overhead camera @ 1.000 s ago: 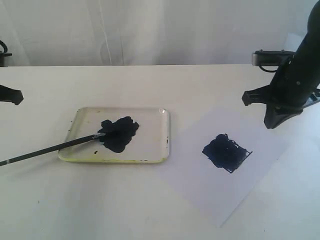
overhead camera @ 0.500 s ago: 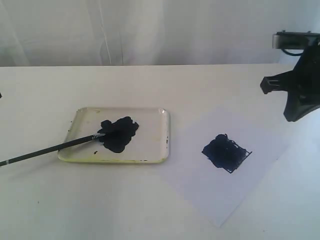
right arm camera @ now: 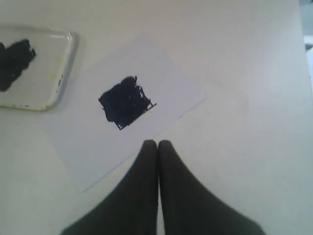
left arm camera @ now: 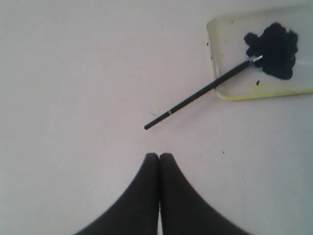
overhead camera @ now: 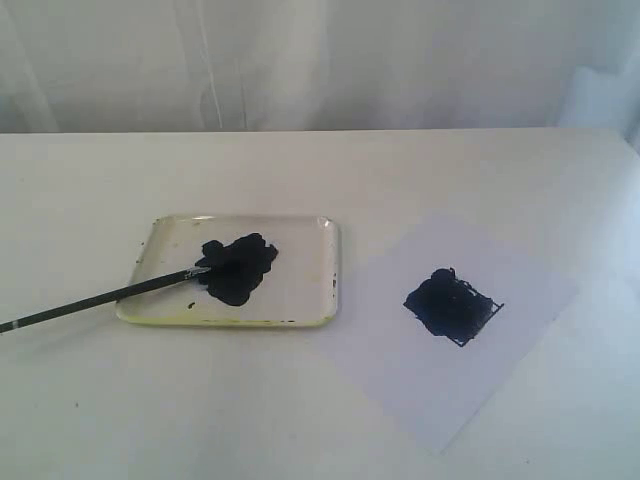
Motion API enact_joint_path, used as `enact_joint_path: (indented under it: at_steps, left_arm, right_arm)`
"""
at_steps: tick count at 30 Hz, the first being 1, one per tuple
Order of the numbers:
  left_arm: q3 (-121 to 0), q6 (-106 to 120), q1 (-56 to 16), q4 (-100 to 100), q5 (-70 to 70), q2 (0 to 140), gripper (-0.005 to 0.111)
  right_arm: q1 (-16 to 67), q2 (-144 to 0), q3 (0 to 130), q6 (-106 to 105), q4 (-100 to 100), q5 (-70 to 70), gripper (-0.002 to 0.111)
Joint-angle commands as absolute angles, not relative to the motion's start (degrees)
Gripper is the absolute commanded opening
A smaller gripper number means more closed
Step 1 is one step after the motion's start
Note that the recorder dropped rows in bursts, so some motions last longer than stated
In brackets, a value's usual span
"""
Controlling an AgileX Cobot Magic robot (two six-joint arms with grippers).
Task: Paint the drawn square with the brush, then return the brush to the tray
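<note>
On the white table (overhead camera: 300, 170), in the exterior view, the tray (overhead camera: 305, 250) lies left of centre with a dark paint blotch (overhead camera: 238, 268) in its middle. The brush (overhead camera: 100, 297) lies slanted over the tray's left rim. Its tip is at the blotch's left edge, and its thin black handle runs out past the rim toward the left side of the picture. The handle's far end seems to rest on the table, though the view is too coarse to be sure. Just beside the tray on the right lies a paper sheet (overhead camera: 430, 390), turned like a diamond. On it is the drawn square (overhead camera: 452, 305), almost wholly filled with dark paint, with a thin black line showing at one corner.

In the left wrist view, the left gripper (left arm camera: 159, 155) hangs over bare table, its two dark jaws pressed together with nothing between them. The brush's handle end lies far below the raised fingertips.

In the right wrist view, the right gripper (right arm camera: 157, 143) likewise has its jaws closed and empty. Its tips are high above the table, well apart from the paper sheet, the painted square and the tray.
</note>
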State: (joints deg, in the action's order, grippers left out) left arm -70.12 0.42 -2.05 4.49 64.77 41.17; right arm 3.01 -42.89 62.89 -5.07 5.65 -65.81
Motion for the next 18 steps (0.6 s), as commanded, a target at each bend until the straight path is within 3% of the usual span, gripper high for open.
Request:
enact_joint_path:
  at_steps: [1, 8, 18]
  left_arm:
    - [-69.7, 0.0, -2.0, 4.4, 69.1, 27.5, 0.000]
    - [-69.7, 0.0, -2.0, 4.5, 70.0, 10.5, 0.000]
    - [-69.7, 0.0, -2.1, 5.6, 70.0, 0.0, 0.000]
  right_arm:
    - [2.6, -30.7, 62.6, -5.9, 5.3, -65.8, 0.000]
    - [2.6, -14.5, 62.6, -6.2, 5.3, -66.4, 0.000]
    - [2.6, -2.2, 62.6, -6.2, 3.5, -67.1, 0.000]
